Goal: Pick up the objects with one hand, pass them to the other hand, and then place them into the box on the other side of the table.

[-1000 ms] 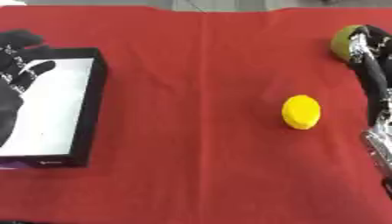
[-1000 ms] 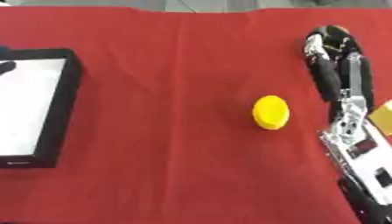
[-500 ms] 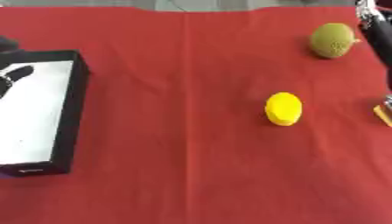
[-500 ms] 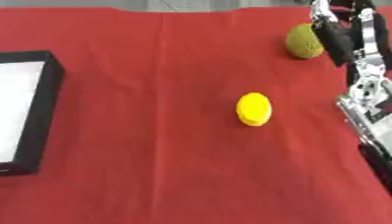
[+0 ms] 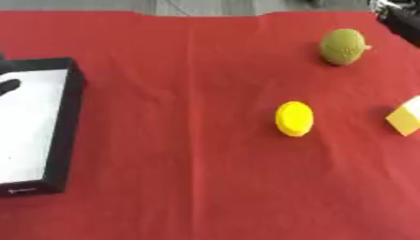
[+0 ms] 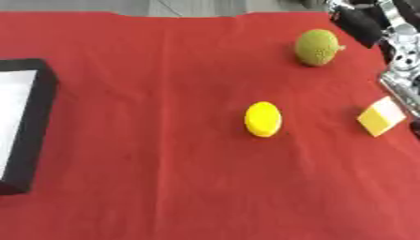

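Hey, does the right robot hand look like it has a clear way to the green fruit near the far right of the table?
Probably yes. The right robot hand is at the top right corner, close to the green fruit, with only bare red cloth between them. The yellow block and round yellow cap lie nearer the camera, out of the way.

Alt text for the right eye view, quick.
Red cloth with a round yellow cap at centre, a green fruit far right, a yellow block at right. Black box at left edge; right arm top right.
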Motion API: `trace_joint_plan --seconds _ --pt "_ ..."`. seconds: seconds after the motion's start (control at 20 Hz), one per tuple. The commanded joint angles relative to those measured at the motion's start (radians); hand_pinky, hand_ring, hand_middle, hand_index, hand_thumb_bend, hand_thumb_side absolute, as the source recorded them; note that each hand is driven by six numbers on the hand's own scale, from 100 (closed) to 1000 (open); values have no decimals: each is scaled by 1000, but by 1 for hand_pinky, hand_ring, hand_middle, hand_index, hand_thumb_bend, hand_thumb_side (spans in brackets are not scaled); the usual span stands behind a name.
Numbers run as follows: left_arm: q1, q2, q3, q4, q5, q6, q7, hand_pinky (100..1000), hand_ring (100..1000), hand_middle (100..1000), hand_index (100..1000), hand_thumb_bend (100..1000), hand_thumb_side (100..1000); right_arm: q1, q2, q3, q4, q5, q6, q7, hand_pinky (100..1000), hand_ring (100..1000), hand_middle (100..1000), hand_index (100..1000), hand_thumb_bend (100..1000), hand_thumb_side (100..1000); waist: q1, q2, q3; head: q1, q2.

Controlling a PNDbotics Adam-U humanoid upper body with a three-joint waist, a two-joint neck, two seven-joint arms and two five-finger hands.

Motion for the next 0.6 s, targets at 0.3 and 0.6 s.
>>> trace_joint_plan --seconds 0.3,0.6 --pt "-10 25 -6 -30 -7 -2 -8 816 802 690 696 167 891 -86 -79 -10 186 140 3 234 863 926 903 936 100 547 -7 -7 7 -14 -44" --pt "-16 27 -7 -30 -12 -3 -13 816 803 692 696 168 895 -112 -72 -22 272 272 -9 383 873 925 897 940 100 292 -15 8 17 -23 -56"
